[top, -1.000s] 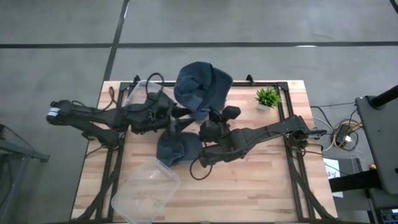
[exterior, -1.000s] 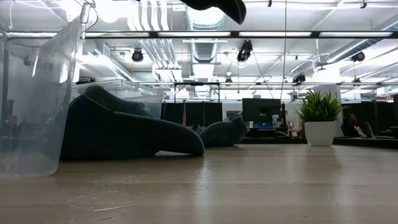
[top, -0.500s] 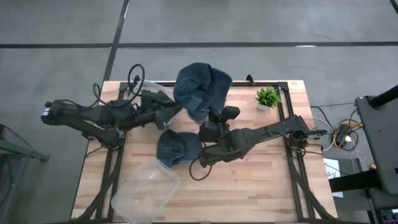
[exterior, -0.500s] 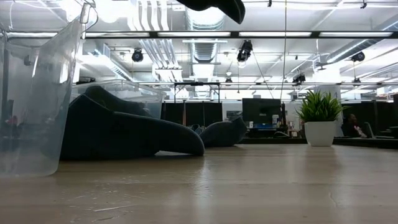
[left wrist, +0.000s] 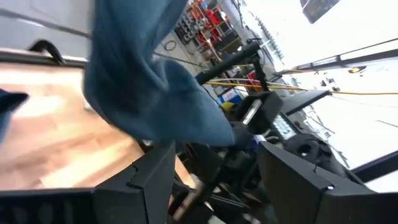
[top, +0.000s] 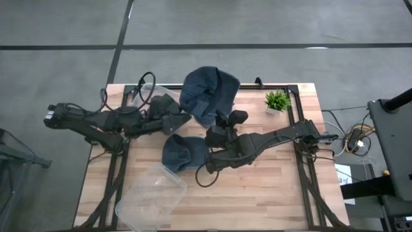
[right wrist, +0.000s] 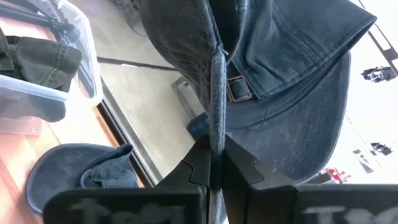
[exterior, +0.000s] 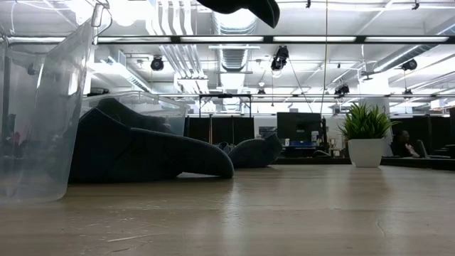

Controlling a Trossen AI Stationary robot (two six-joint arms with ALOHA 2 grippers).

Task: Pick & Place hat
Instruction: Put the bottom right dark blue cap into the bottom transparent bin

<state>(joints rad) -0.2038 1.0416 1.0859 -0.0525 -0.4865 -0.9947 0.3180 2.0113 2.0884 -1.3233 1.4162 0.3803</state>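
Hat (top: 207, 95) hangs brim-down, pinched in right gripper (right wrist: 214, 163).

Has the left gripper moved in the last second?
Yes. In the high view the left gripper has pulled back from over the blue hat on the table toward the clear bin at the table's far edge.

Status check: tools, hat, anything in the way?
Right tool shut on raised hat. Left tool open beside it, empty. Second hat on table, below.
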